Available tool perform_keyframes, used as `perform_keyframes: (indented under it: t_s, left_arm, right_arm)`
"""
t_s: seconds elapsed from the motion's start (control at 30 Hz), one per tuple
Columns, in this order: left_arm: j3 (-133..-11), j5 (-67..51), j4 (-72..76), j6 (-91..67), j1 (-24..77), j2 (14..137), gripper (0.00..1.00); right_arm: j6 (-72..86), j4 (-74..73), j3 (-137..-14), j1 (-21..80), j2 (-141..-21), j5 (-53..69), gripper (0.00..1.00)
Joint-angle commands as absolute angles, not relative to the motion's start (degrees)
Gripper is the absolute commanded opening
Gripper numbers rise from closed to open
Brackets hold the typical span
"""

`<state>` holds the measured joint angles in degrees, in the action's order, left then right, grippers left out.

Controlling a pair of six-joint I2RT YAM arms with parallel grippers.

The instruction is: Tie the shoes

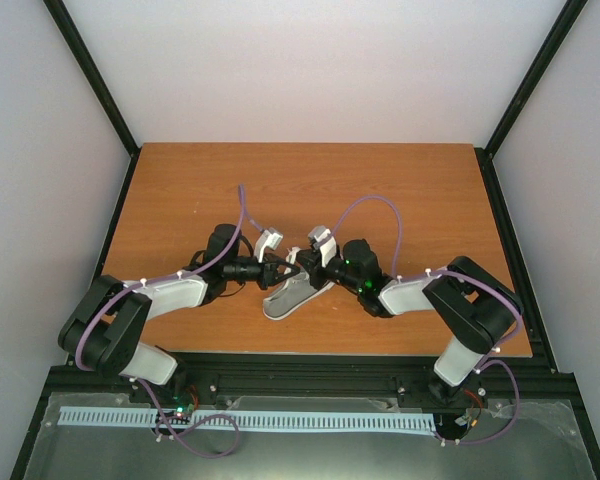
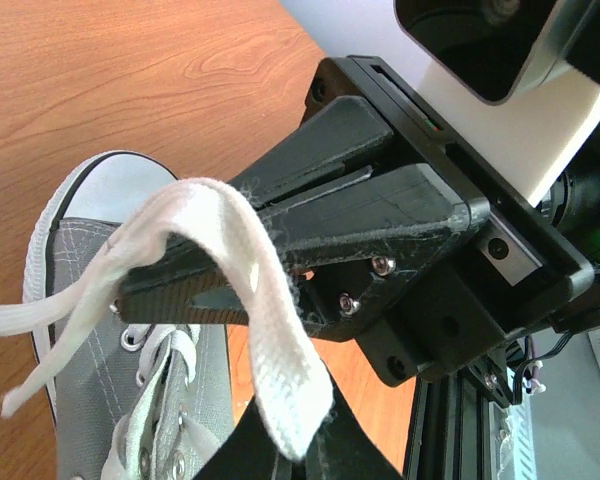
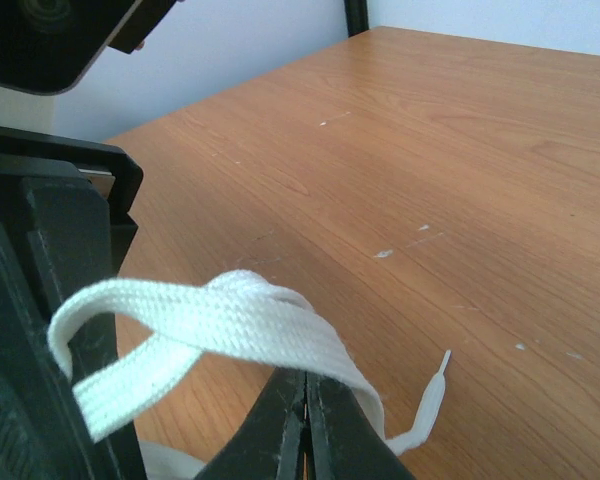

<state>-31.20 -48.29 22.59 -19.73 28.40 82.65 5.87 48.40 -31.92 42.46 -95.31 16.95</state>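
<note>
The desk (image 1: 400, 190) is bare orange-brown wood. Both arms reach in from its near edge and meet over its middle. The shoe (image 1: 285, 300), grey with a white toe cap and sole rim, lies under them near the front edge, toe away from the bases. From above, the arms cover most of its upper, but its inside can be seen at the heel end.

The left gripper (image 1: 280, 268) and right gripper (image 1: 298, 262) sit tip to tip just above the shoe. In the left wrist view the flat white lace (image 2: 270, 330) drapes over the right gripper's fingers and drops into the left gripper (image 2: 285, 450), which is cut off at the bottom edge and pinches it. In the right wrist view the right gripper (image 3: 305, 420) is closed tight on the lace where it loops over. One aglet (image 3: 446, 361) lies on the desk beyond. The eyelets are partly out of frame.
</note>
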Motion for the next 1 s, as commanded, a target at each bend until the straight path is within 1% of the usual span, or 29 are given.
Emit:
perform_keyframes:
  t_s: [0.0, 0.27, 0.37, 0.47, 0.63, 0.83, 0.97]
  left_arm:
    - [-31.07, -48.65, 23.12, -19.16, 28.65, 81.37, 0.01]
    - [-30.71, -47.42, 23.02, -18.93, 28.65, 81.04, 0.01]
    - [-31.17, -47.57, 22.88, -18.78, 28.65, 81.95, 0.01]
    - [-32.02, -48.70, 22.14, -18.10, 28.65, 82.99, 0.01]
    - [-33.83, -49.73, 18.26, -15.48, 29.04, 83.88, 0.01]
    - [-34.64, -49.80, 15.91, -14.04, 29.65, 83.02, 0.01]
    - [-35.94, -50.33, 14.69, -13.16, 30.50, 84.05, 0.01]
  right_arm:
    - [3.62, 46.28, -29.42, 42.45, -91.94, 12.86, 0.03]
    - [1.84, 31.65, -27.58, 42.45, -81.68, 9.67, 0.03]
    - [1.38, 21.99, -28.85, 42.45, -76.41, 9.14, 0.03]
    - [0.52, 10.01, -32.05, 42.45, -72.87, 10.42, 0.03]
    - [-0.13, -9.59, -40.51, 42.46, -71.56, 15.46, 0.03]
    - [3.15, -24.90, -48.16, 42.45, -68.12, 14.04, 0.03]
    - [4.90, -31.99, -53.75, 42.45, -68.05, 15.21, 0.03]
